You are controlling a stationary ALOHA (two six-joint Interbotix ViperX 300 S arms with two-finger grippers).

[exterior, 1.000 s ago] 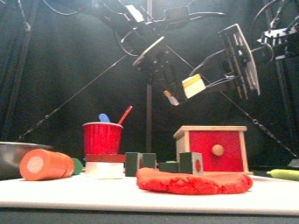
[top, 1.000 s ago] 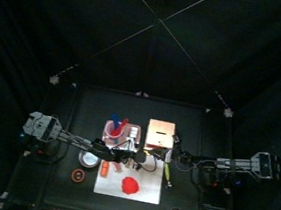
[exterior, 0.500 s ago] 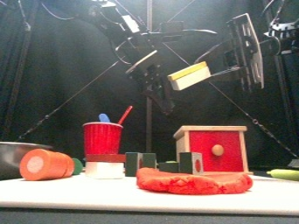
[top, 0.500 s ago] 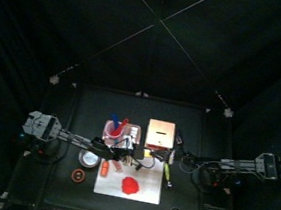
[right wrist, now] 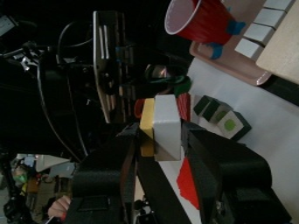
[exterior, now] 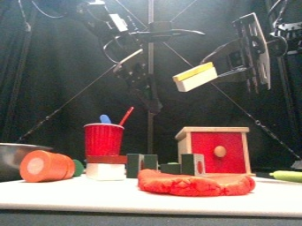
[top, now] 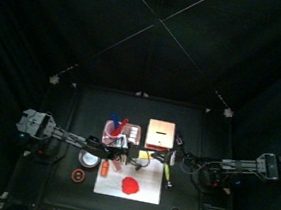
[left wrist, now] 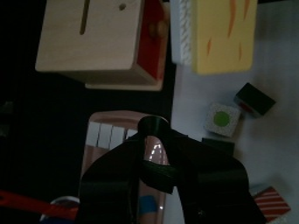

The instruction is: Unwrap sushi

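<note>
Right gripper [exterior: 224, 69]: clamped on sushi [exterior: 195, 77], high above wooden box [exterior: 214, 150].
Left gripper [exterior: 139, 81]: clamped on dark wrapper.
Left of box: red cup [exterior: 102, 139].
Before box: red dough [exterior: 195, 182].
Surface: white mat [exterior: 141, 199].

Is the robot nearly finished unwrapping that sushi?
Done: the sushi piece is lifted high above the table. In hand: the right gripper clamps it in mid-air, and the left gripper hangs beside it, apart from it. Left: the wrapper has come off, so the unwrapping itself looks finished.
</note>
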